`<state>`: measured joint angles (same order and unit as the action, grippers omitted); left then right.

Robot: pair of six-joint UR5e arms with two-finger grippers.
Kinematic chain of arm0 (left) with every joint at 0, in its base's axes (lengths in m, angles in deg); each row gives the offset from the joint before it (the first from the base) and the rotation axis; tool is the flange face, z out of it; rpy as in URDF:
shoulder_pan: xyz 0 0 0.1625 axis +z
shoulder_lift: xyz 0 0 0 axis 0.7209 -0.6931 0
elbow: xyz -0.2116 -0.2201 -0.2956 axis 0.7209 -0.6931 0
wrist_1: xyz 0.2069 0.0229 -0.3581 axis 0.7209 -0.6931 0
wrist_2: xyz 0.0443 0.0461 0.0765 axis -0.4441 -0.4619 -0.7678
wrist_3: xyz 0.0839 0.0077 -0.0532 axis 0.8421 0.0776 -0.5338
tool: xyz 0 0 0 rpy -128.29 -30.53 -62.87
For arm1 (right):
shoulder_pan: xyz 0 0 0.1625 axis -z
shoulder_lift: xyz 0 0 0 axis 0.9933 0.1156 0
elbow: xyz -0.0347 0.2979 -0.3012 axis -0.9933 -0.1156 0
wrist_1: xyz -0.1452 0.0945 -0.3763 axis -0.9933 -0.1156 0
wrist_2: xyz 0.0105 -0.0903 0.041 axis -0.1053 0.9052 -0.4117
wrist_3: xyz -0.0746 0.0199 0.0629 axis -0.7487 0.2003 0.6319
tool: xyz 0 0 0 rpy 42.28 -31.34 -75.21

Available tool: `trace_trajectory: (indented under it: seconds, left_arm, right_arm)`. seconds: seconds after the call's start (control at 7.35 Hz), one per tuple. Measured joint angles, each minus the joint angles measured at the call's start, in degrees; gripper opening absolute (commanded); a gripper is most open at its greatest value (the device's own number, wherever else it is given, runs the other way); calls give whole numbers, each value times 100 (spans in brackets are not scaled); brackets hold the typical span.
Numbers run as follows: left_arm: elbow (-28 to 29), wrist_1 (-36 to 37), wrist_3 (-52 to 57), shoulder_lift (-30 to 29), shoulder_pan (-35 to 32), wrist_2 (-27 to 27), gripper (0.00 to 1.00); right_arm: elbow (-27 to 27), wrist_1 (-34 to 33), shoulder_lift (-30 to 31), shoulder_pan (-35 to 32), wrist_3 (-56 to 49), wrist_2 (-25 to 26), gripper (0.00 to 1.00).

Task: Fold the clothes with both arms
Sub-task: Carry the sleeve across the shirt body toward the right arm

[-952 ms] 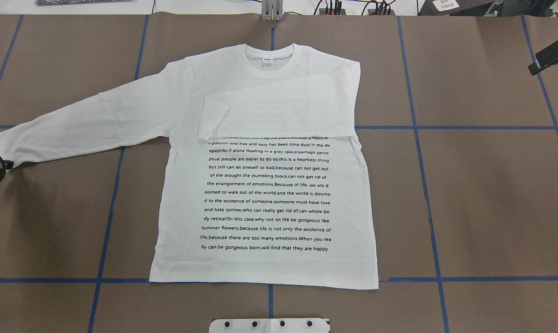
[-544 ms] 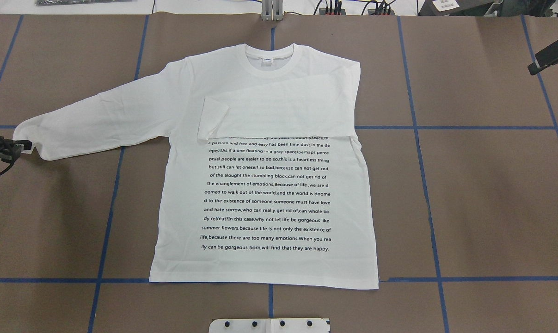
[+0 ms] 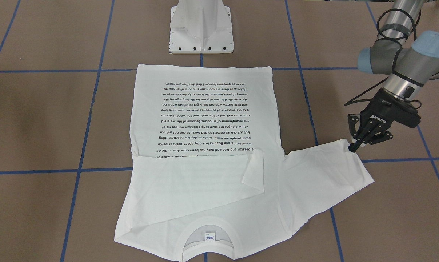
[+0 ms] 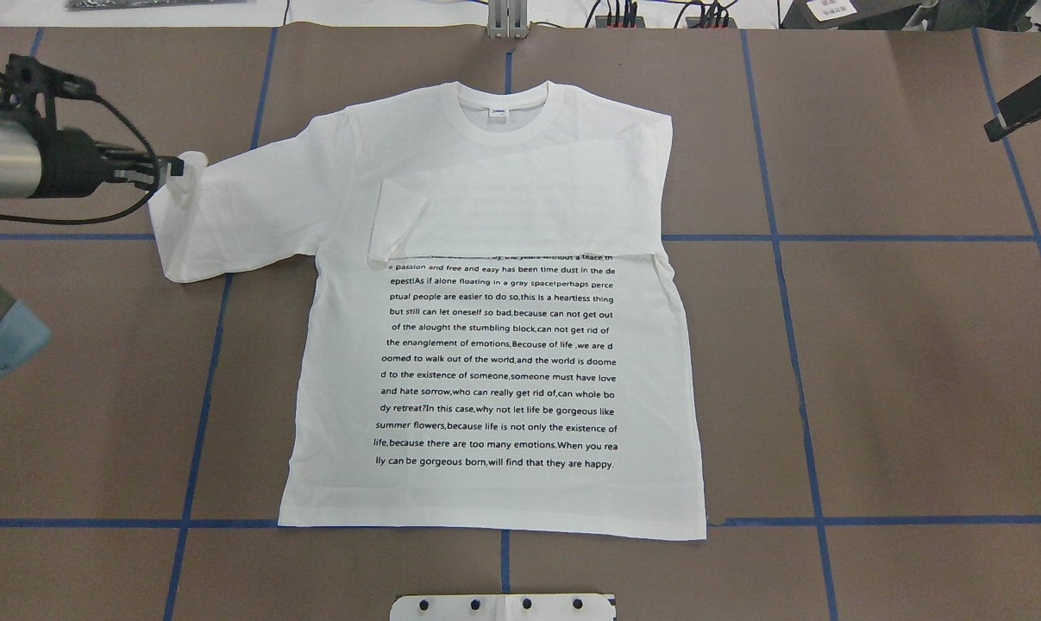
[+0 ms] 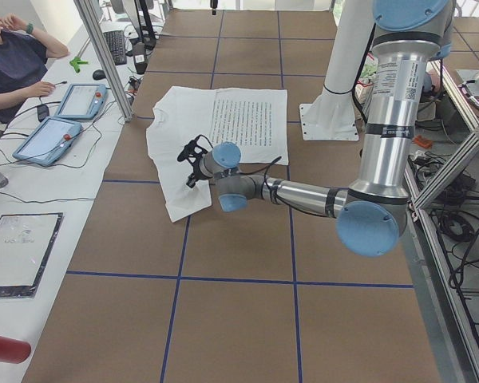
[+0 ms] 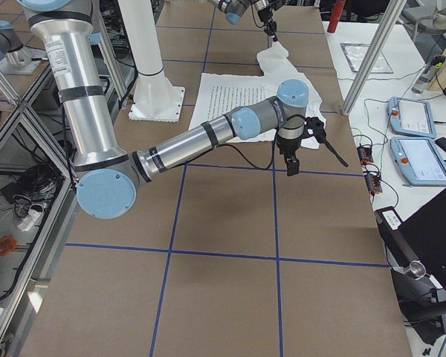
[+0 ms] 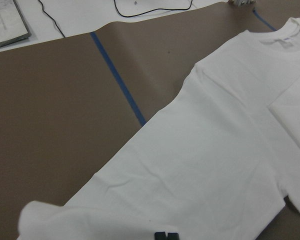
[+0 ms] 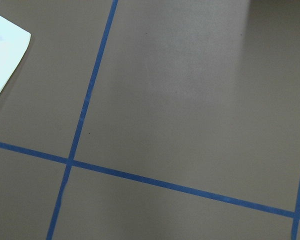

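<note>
The white long-sleeved shirt [image 4: 494, 379] lies flat on the brown table, printed text up, collar at the far side. Its right sleeve [image 4: 520, 211] is folded across the chest. My left gripper [image 4: 173, 166] is shut on the cuff of the left sleeve [image 4: 235, 207] and holds it above the table, so the sleeve doubles back on itself. The front-facing view shows the same grip, left gripper [image 3: 353, 147] on sleeve [image 3: 321, 174]. My right gripper [image 4: 994, 129] hangs over bare table at the far right, away from the shirt; it is open.
The white pedestal base [image 3: 201, 32] stands just behind the shirt's hem. Blue tape lines [image 4: 779, 259] grid the table. A person [image 5: 16, 64] sits at a side table with tablets [image 5: 64, 120] beyond the collar edge. Cables and plugs [image 4: 623, 15] run along the far edge.
My left gripper has carried the cuff right and toward the far side, rising off the table. The left sleeve, stretched out before, now doubles over about midway along its length. The right arm has barely moved.
</note>
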<state>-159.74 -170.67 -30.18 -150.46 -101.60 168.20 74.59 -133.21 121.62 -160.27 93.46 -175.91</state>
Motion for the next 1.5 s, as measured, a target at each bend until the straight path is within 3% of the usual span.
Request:
trace_trajectory:
  seconds: [0.27, 0.68, 1.09, 1.5]
  left_arm:
    - [24, 1235, -781, -1281, 258, -16, 0]
    - [424, 1642, -1985, -2485, 977, -362, 0]
    - [832, 1653, -2405, -3145, 1792, -958, 0]
    - [953, 1615, -2424, -3391, 2484, -1473, 0]
  right_arm:
    - [-23, -3, -3, 0, 3, -11, 100]
    - [-40, -4, 2, 0, 10, -16, 100]
    - [-46, -3, 4, 0, 12, 0, 100]
    - [-40, -3, 5, 0, 17, 8, 100]
